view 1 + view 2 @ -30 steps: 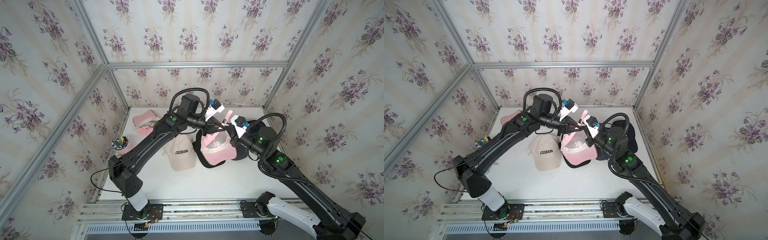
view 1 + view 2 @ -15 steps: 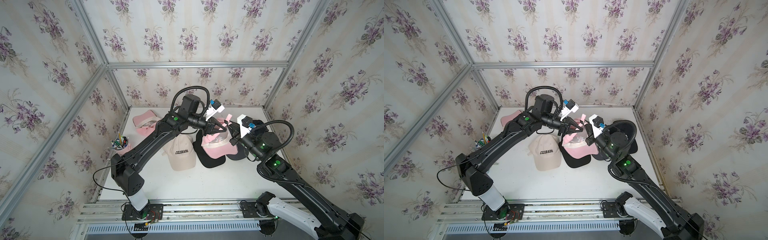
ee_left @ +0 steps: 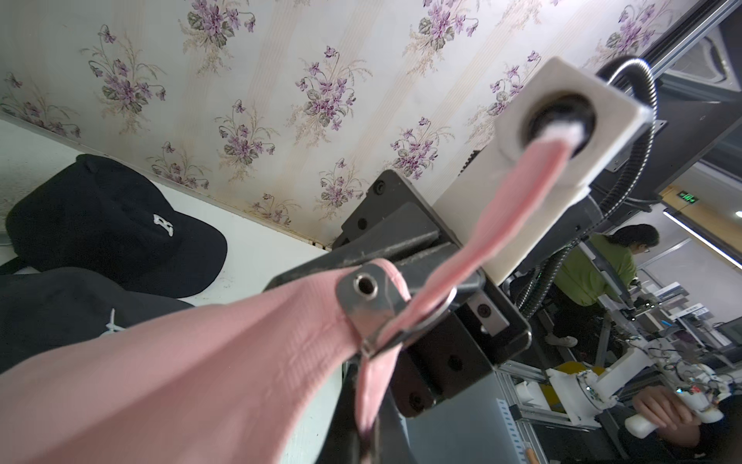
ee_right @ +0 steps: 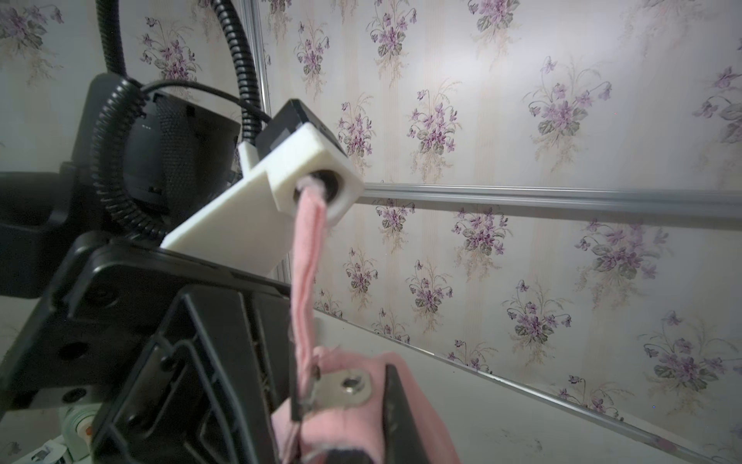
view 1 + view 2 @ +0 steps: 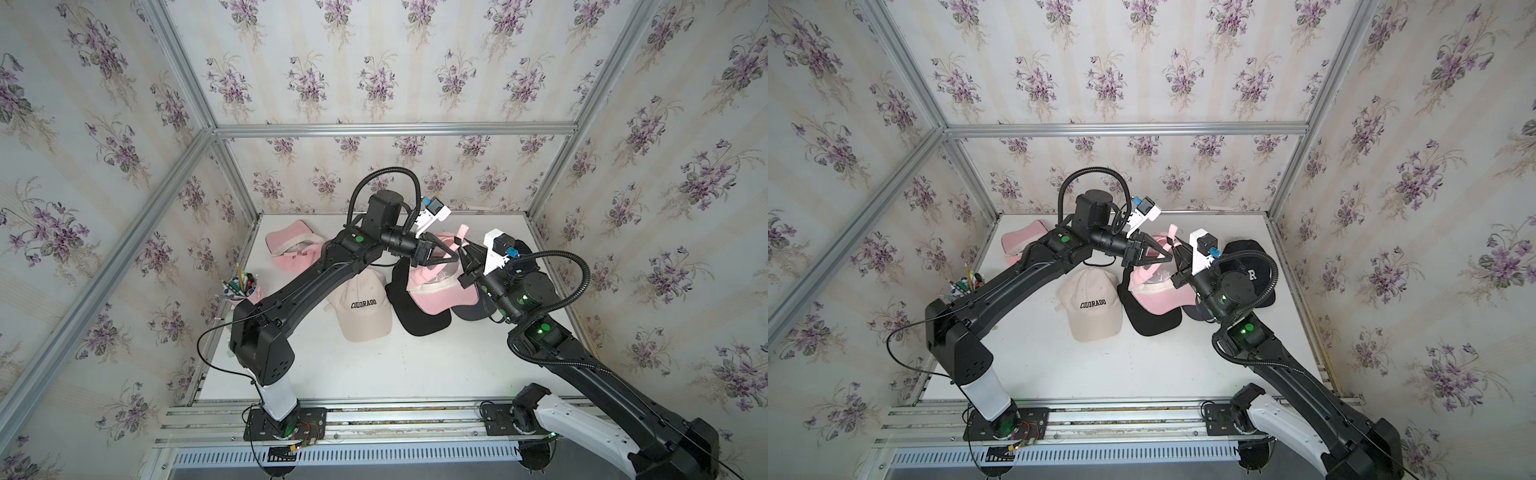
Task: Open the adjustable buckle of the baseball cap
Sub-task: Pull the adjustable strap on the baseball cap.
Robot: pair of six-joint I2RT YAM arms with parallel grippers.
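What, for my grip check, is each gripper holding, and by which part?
Both hold the pink cap: left gripper and right gripper are shut on its rear strap, close beside the metal buckle.

Pink caps: two, the back-left pink cap (image 5: 291, 245) and the lifted pink cap (image 5: 436, 291)
Beige cap (image 5: 365, 307): one
Black caps: two sure, the lettered black cap (image 5: 1250, 270) and the lower black cap (image 5: 419, 324); one more dark brim beside the right arm, owner unclear
Pen cup (image 5: 241, 286): one
Metal buckle (image 3: 369, 297): one
Claws: two, left claw (image 5: 1168, 258), right claw (image 5: 1177, 251)
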